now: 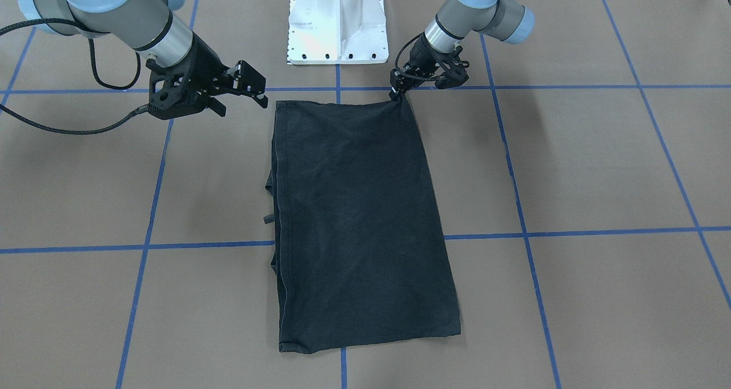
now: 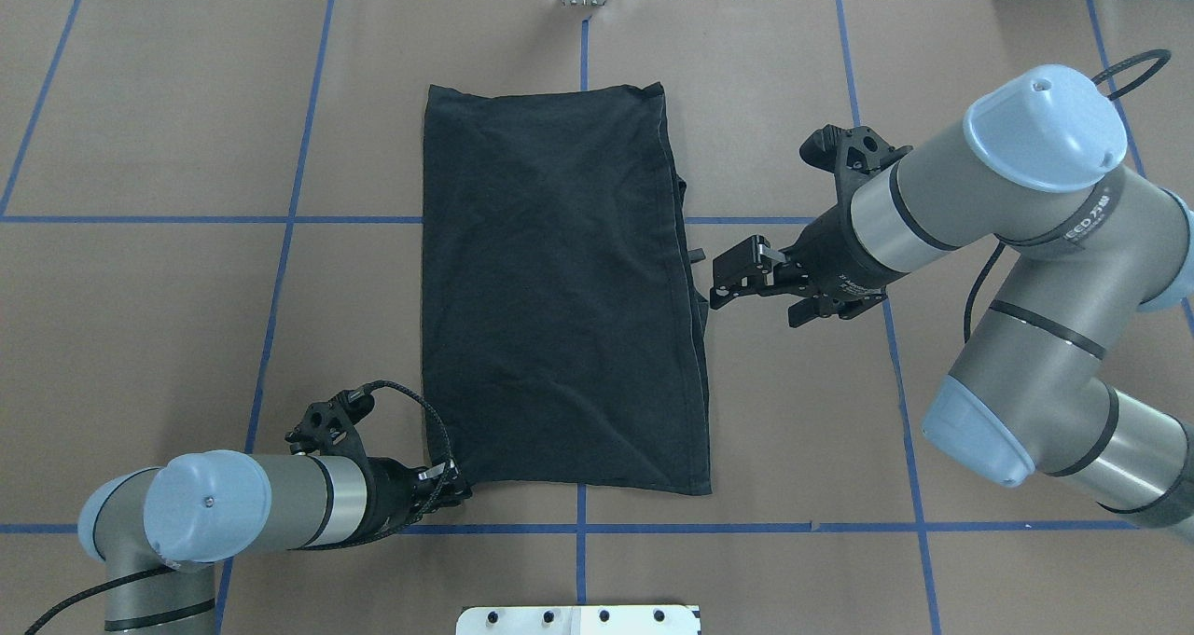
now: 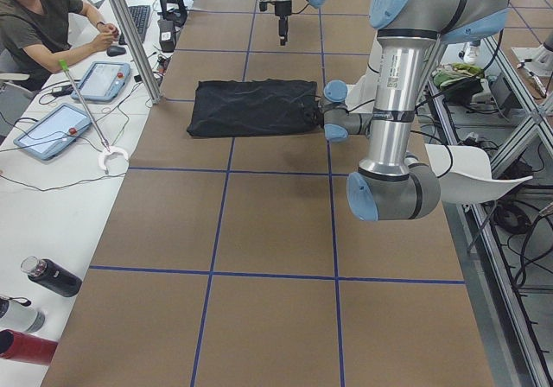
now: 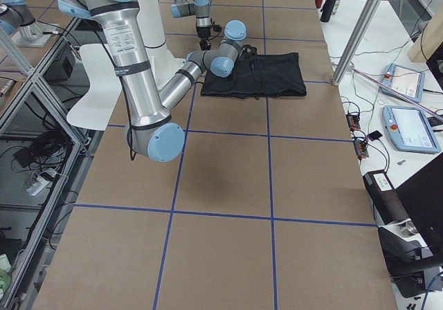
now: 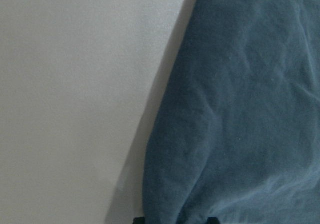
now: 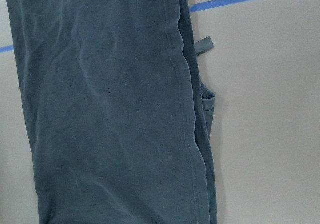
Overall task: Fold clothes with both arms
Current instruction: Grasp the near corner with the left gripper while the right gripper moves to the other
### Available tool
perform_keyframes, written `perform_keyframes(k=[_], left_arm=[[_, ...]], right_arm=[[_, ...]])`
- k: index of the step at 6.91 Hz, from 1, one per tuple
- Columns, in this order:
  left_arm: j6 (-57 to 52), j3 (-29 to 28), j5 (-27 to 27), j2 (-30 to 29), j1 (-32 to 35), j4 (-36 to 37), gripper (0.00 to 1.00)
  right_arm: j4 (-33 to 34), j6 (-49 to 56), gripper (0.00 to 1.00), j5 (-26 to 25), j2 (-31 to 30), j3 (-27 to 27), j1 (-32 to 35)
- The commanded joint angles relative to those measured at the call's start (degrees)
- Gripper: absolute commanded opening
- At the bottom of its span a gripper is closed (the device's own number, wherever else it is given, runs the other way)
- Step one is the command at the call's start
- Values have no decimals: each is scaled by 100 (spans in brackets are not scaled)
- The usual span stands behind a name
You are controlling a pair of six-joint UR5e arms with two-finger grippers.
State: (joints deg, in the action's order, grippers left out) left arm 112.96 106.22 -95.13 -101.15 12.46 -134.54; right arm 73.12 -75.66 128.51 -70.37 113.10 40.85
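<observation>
**A:** Two grippers were over the table (image 2: 168, 355). Which one was nearer to the robot?

**B:** The left gripper (image 2: 454, 488). It was low over the table, just past the white base (image 2: 578, 618), and it was clenched on the near left corner of the T-shirt (image 2: 560, 290). In the front-facing view this corner was drawn into a small point between the fingers.

**A:** And how did the T-shirt lie?

**B:** It lay flat in the middle of the table, folded into a long narrow rectangle, with the long sides running away from the robot. Only plain black cloth was showing. The cloth crossed one of the blue tape lines (image 2: 187, 219), and its near short edge ended just before another one.

**A:** Were the edges tidy?

**B:** The left long edge was clean. Along the right long edge the layers did not match exactly, so some lower cloth showed, and a small tab (image 2: 695, 255) stuck out there.

**A:** Where was the second gripper?

**B:** Farther out, beside the middle of that right edge. The right gripper (image 2: 734, 276) had its fingers spread, held nothing and was apart from the cloth. Its wrist camera looked down on the same edge and the tab. Beyond it, the far short edge of the T-shirt lay flat and nearly straight
</observation>
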Motion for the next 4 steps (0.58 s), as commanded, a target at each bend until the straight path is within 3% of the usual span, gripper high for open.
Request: perform_keyframes(k=[1,3,4], left_arm=[[-11,214,-40,42,46,59,0],[-2,355,-49,7,46,165,0],[-2,347,-58,-2,29,173,0]], right_arm=[[0,-254,100,-28,-11,10,-16],[-17,-1217,100,-447,59,28,-417],[-35,-1719,100,-1233,59,28,-1012]])
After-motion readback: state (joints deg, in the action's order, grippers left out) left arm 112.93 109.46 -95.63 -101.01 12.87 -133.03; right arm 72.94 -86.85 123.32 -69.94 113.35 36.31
